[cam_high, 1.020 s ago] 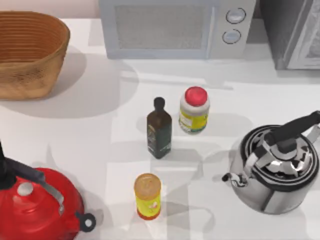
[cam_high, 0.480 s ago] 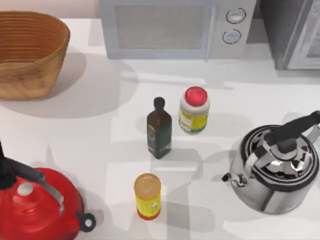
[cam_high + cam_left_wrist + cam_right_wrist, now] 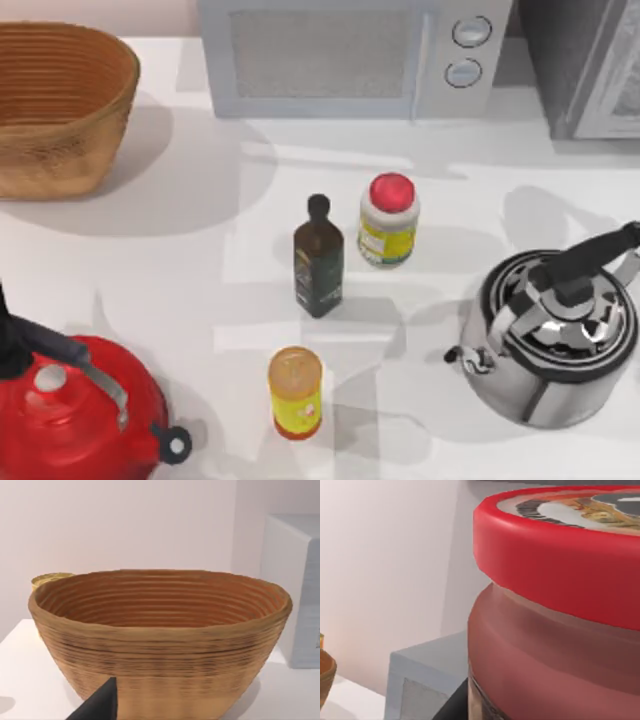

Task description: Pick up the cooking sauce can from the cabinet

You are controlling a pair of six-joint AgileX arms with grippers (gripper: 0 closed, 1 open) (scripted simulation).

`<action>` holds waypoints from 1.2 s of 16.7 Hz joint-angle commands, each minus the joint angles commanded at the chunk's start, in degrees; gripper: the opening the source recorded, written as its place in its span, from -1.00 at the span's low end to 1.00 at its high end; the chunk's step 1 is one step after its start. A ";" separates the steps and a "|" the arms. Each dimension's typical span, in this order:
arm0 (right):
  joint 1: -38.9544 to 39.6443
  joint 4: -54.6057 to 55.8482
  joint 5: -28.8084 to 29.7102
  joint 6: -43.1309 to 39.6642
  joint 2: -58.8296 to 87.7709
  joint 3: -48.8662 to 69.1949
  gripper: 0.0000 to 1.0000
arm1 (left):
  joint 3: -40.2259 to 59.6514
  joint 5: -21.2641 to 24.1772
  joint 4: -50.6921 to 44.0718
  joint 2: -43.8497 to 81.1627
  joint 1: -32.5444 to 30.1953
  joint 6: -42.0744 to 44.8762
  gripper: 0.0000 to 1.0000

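Note:
The cooking sauce can [image 3: 555, 630] sits very close in the right wrist view, with a reddish body and a red lid bearing a white-and-dark mark. My right gripper [image 3: 520, 715] is shut on it, and one dark finger [image 3: 454, 704] presses against its side. The cabinet [image 3: 585, 65] is the dark grey box with a pale framed door at the table's back right corner. A dark tip of my left gripper [image 3: 102, 704] shows in front of the woven basket [image 3: 160, 640].
A microwave [image 3: 350, 55] stands at the back. The woven basket [image 3: 55, 105] is back left. A dark bottle [image 3: 318, 258], a white jar [image 3: 388, 220] and a yellow can [image 3: 295, 392] occupy the middle. A red kettle [image 3: 70, 405] is front left, a steel kettle [image 3: 560, 335] right.
A new shadow has appeared on the table behind the steel kettle at the right. None of the objects on the table has moved.

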 joint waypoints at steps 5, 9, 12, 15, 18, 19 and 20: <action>1.27 10.65 -6.63 -0.67 13.61 5.38 -1.00 | 0.00 0.00 0.00 0.00 0.00 0.00 1.00; 1.24 18.22 -10.54 -1.22 23.52 8.84 -1.00 | 0.00 0.00 0.00 0.00 0.00 0.00 1.00; 0.77 23.98 -12.82 -1.85 29.74 11.63 -1.00 | 0.00 0.00 0.00 0.00 0.00 0.00 1.00; 0.07 28.89 -14.76 -2.15 35.73 13.70 -1.00 | 0.00 0.00 0.00 0.00 0.00 0.00 1.00; -0.74 32.88 -16.53 -2.02 41.81 14.98 -1.00 | 0.00 0.00 0.00 0.00 0.00 0.00 1.00; -0.92 34.12 -17.18 -1.92 43.69 15.35 -1.00 | 0.00 0.00 0.00 0.00 0.00 0.00 1.00; -1.11 35.36 -17.82 -1.81 45.56 15.73 -1.00 | 0.00 0.00 0.00 0.00 0.00 0.00 1.00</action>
